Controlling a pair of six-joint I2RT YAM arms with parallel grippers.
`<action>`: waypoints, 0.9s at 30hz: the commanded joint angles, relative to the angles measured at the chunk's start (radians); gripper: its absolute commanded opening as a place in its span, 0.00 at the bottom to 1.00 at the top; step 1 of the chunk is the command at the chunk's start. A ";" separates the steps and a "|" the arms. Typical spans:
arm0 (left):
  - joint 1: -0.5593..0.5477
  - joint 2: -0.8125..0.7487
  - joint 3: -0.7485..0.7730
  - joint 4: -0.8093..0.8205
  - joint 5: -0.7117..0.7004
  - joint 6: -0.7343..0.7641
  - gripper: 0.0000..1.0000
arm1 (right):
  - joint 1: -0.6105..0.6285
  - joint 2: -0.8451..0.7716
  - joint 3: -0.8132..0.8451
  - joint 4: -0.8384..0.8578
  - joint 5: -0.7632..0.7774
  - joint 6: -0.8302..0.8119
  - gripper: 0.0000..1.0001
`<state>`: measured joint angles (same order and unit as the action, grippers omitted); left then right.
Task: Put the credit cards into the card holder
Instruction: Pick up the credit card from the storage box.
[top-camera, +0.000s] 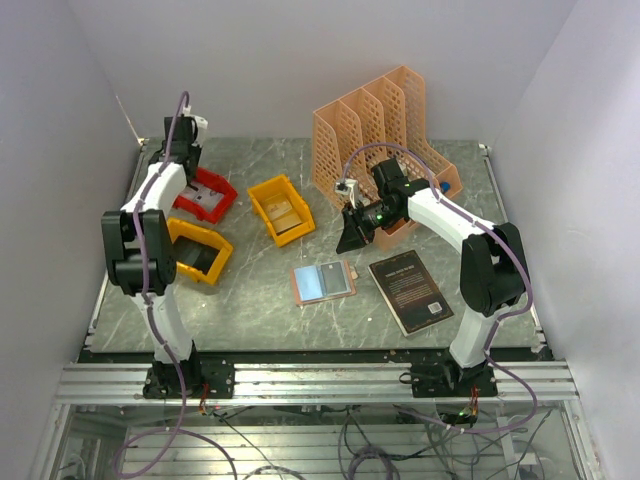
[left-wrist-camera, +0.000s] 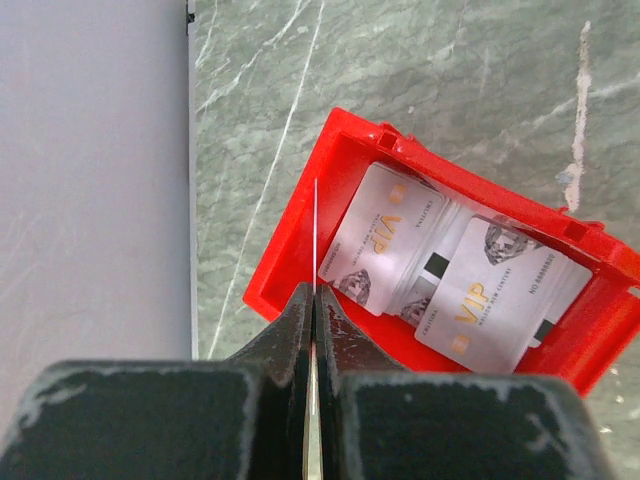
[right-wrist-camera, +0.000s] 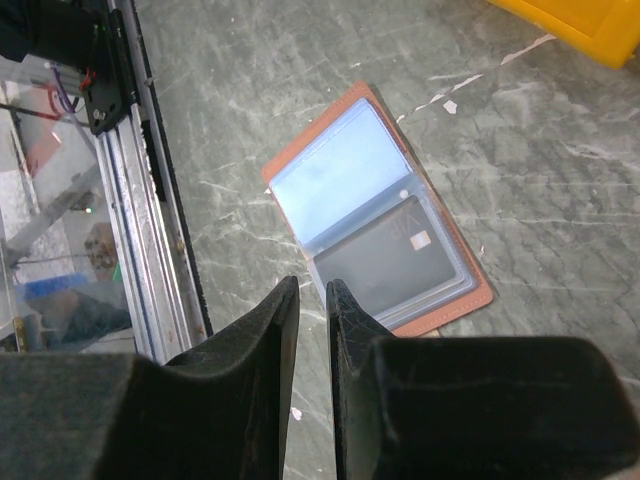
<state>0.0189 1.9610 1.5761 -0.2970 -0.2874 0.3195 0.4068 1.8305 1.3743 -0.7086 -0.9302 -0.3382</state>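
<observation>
Gold "VIP" stands on two pale credit cards (left-wrist-camera: 498, 295) lying in the red bin (left-wrist-camera: 290, 255); their smaller print, and the black book's (top-camera: 412, 290) lettering, cannot be read.

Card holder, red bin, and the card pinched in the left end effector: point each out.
card holder (right-wrist-camera: 335, 185): right wrist view, on its upper clear pocket.
red bin (left-wrist-camera: 288, 250): left wrist view, on its left wall.
held card (left-wrist-camera: 316, 235): left wrist view, on its thin edge.
</observation>
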 joint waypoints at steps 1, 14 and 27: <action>0.009 -0.080 -0.027 -0.046 0.010 -0.097 0.07 | 0.000 0.015 0.025 -0.004 -0.017 -0.012 0.18; 0.138 -0.256 -0.063 -0.082 0.346 -0.513 0.07 | 0.001 0.017 0.021 0.002 -0.019 -0.006 0.18; 0.183 -0.494 -0.246 -0.102 0.644 -1.230 0.07 | 0.003 0.031 0.020 0.004 -0.017 -0.002 0.18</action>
<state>0.1978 1.5246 1.4014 -0.4004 0.1684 -0.6365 0.4076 1.8465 1.3743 -0.7086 -0.9356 -0.3378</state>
